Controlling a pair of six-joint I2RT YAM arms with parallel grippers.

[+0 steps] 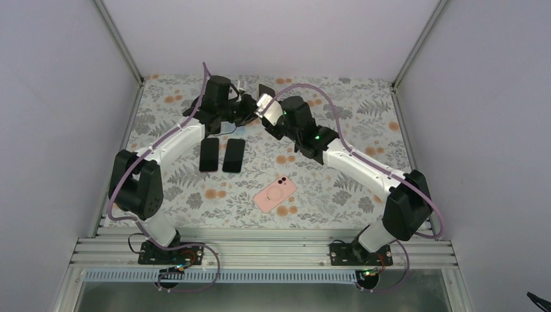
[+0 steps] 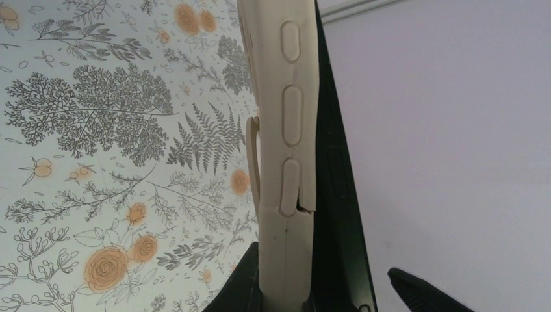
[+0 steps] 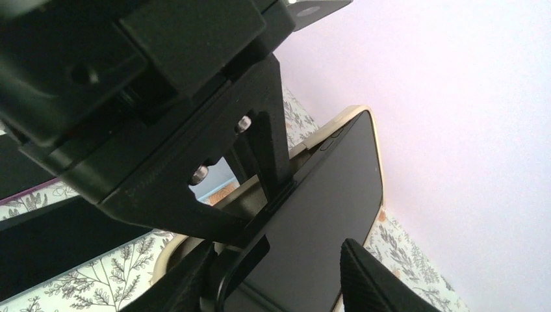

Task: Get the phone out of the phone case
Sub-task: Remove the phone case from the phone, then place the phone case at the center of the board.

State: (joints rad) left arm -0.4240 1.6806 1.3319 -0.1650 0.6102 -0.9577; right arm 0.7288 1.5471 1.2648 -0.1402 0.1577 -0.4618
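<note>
Top external view: the two arms met over the far middle of the table (image 1: pixel 370 123). The left gripper (image 1: pixel 243 103) and the right gripper (image 1: pixel 262 105) were tip to tip, up in the air.
Left jaws: pressed tight on a long side edge of the phone case (image 2: pixel 290 130). The rest of the case stuck out past the fingertips.
Right jaws: apart, with one finger (image 3: pixel 367 279) in front of the screen and the other behind the case. I cannot tell if they were squeezing.
Phone case: cream, with three long button bumps down its side. It was held up off the table.
Phone (image 2: pixel 338 195): black and in the case, between both sets of jaws. In the left wrist view the side wall of the case stopped at a step partway up, and the bare black edge of the phone showed beside it.
Screen: dark in the right wrist view, with a thin cream rim around its top end.
Two black phones (image 1: pixel 209 154): flat on the table, side by side, under the left jaws and a bit nearer the arm bases.
Pink case (image 1: pixel 275 194): flat on the table, back up, well away from both sets of jaws.
Table: covered in flowers and leaves.
</note>
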